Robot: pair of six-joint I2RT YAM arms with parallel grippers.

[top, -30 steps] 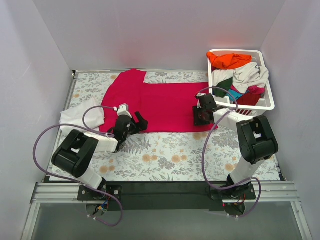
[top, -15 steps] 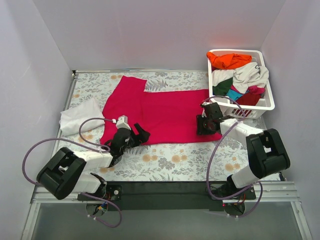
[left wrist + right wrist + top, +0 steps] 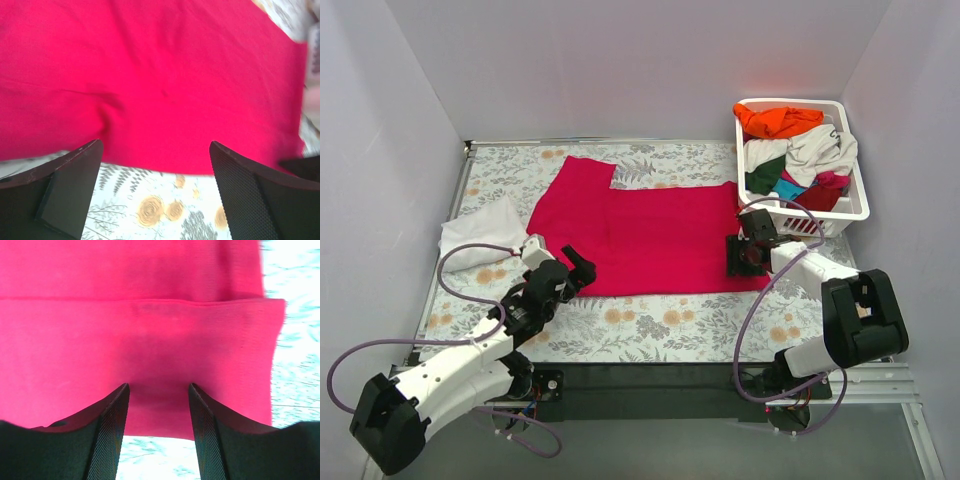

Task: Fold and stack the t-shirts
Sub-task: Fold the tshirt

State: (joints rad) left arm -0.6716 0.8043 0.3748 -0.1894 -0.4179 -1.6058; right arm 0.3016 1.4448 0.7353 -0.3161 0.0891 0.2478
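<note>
left gripper [image 3: 155,145]: jaws wide apart | right gripper [image 3: 156,386]: jaws narrowly parted

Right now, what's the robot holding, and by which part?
Nothing seems held: left gripper and right gripper sit open over the near edge of the crimson shirt.

Overhead, wrist close-ups: same t-shirt [image 3: 650,235]

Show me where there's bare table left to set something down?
Bare: the flowered table strip between the crimson shirt and the near edge, and the back edge right of its sleeve. Crowded: the white shirt on the left, the basket at far right.
</note>
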